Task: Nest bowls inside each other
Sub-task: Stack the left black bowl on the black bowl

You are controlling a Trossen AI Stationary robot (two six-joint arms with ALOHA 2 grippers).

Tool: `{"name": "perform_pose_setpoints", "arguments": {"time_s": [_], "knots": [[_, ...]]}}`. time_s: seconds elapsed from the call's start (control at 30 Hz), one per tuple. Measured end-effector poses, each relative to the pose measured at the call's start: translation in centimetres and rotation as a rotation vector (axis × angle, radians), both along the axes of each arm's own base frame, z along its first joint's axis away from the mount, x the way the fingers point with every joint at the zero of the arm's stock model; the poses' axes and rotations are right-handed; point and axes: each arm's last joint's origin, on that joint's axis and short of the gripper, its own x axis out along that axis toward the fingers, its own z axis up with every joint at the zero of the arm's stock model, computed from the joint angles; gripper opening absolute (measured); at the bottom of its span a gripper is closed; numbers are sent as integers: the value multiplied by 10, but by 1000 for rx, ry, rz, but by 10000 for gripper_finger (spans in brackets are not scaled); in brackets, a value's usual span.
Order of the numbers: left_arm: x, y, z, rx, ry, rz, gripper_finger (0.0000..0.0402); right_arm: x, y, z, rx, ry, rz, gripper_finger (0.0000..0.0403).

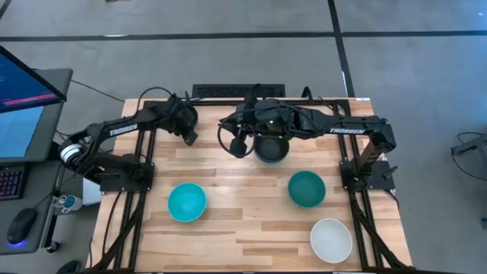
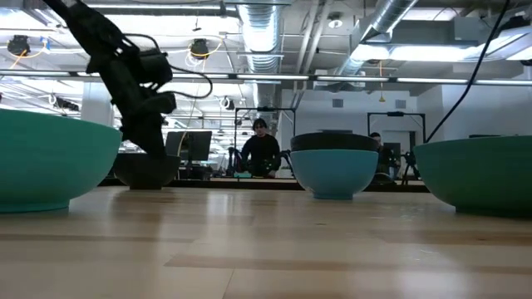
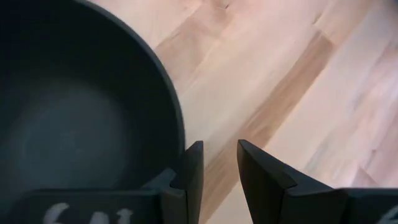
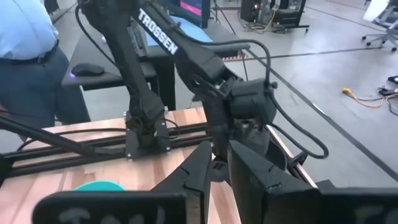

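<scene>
A black bowl [image 3: 81, 112] stands on its base on the table under my left wrist; the low view shows this black bowl [image 2: 145, 172] too, while the high view hides part of it. My left gripper [image 3: 219, 149] [image 1: 190, 137] is open just outside its rim, over bare wood. A second black bowl [image 2: 332, 141] sits nested in the sky-blue bowl [image 2: 332, 174], a stack [image 1: 272, 148] at the table's far middle. My right gripper [image 4: 217, 149] [image 1: 240, 144] hovers left of that stack, narrowly open and empty. The turquoise bowl [image 1: 186, 202], dark teal bowl [image 1: 307, 189] and white bowl [image 1: 331, 240] stand apart nearer. My left gripper has one finger [image 3: 193, 168] right beside the black bowl's outer rim [image 3: 180, 140], coming from above. I cannot tell whether it touches the rim. Nothing lies between the two fingers.
The arms' black frame rails [image 1: 141, 152] run along both table sides. A monitor and desk [image 1: 23, 99] stand off the left edge. People [image 2: 260, 149] sit in the room far behind the table. Bare wood [image 1: 243, 221] lies between the turquoise and dark teal bowls.
</scene>
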Motion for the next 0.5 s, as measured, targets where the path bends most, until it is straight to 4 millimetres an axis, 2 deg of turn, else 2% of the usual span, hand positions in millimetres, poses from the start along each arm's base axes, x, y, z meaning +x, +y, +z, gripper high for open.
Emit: {"name": "perform_pose_setpoints", "arguments": {"time_s": [0.17,0.3,0.4,0.5], "knots": [[9,9,1,-26,11,-7,89,0,-3,0,0,2,-6,77],[14,12,24,17,-22,-40,89,-1,-4,-2,0,23,-9,77],[13,14,45,99,18,-41,89,-1,-5,-3,0,38,-13,77],[12,16,54,133,66,-52,89,-1,-8,-3,0,38,-18,77]]}}
